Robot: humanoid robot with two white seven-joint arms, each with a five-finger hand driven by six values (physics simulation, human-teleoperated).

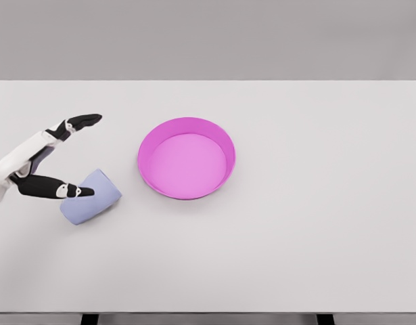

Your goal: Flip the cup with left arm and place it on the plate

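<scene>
I see my left hand (pixel 49 159) at 9 o'clock, fingers spread wide, thumb over the lavender cup (pixel 93 198), no grasp. Cup lies tipped on the table (pixel 316 203), near the magenta plate (pixel 187 157), at its 8 o'clock.

Pale lavender cup (pixel 90 197) on its side, left of the round magenta plate (pixel 187 158), apart from it.

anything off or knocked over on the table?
The lavender cup lies on its side, left of the pink plate and apart from it. The left hand is spread open at the cup. Nothing spilled or damaged.
</scene>
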